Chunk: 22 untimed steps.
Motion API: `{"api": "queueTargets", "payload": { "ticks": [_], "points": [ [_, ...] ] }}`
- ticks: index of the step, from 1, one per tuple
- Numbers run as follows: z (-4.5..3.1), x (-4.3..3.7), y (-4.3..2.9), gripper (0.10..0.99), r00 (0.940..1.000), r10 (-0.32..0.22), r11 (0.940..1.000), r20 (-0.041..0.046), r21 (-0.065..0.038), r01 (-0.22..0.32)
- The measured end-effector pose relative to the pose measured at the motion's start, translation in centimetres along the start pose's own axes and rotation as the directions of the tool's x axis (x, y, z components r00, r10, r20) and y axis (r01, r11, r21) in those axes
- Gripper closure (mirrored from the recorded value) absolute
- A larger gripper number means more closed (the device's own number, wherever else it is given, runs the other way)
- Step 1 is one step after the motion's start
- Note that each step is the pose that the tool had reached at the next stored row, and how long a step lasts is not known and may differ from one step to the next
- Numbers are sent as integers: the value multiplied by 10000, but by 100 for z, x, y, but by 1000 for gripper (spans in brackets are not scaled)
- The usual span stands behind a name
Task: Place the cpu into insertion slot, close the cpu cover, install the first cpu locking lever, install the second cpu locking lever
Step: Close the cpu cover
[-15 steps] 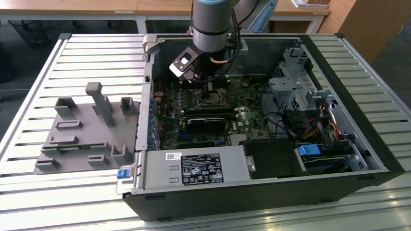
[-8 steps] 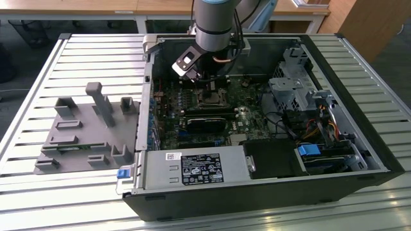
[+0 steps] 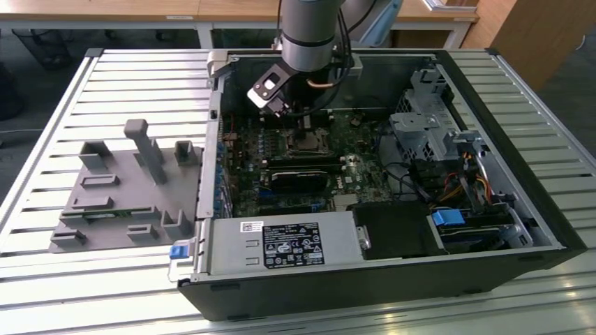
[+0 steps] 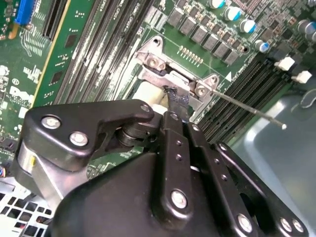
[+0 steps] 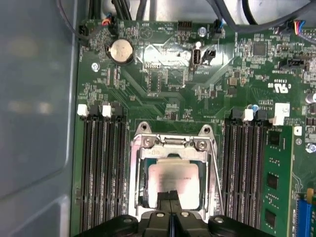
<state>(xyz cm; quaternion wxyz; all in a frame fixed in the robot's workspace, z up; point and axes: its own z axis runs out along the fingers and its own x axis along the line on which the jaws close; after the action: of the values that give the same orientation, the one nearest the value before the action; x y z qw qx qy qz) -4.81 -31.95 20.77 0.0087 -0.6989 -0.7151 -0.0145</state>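
Already the cpu (image 5: 173,178) sits in the insertion slot (image 5: 134,197), cpu cover (image 5: 170,154) down; the pincer (image 5: 170,196), pinched empty, meets it (one locking lever (image 4: 247,109) seemingly unlatched).

Illegible print on white label (image 3: 290,246)

Grey tubular arm (image 3: 308,28), black pincer (image 5: 170,197) linkages, silver screws (image 4: 178,198), black cable (image 3: 342,42)

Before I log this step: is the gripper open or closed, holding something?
Black gripper: closed, holding nothing, poised over the flat silver-grey square cpu.
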Motion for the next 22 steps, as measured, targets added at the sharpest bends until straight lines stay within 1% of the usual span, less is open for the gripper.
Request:
{"api": "queueTargets", "payload": {
  "ticks": [3,5,6,7,11,14,18,22],
  "points": [
    [16,0,-20,980,10000,-9,10000,17,-13,9],
    [27,-1,-23,980,10000,-12,10000,46,-19,12],
    [32,-1,-23,980,10000,-13,10000,70,-20,13],
    [42,-1,-23,980,9999,-14,10000,127,-26,14],
    [61,-1,-16,980,9997,-17,10000,248,-33,17],
    [69,1,2,980,9996,-16,10000,268,-39,17],
    [71,3,18,980,9996,-15,10000,268,-53,17],
    [43,5,22,980,9996,-16,10000,270,-55,17]
  ]
}}
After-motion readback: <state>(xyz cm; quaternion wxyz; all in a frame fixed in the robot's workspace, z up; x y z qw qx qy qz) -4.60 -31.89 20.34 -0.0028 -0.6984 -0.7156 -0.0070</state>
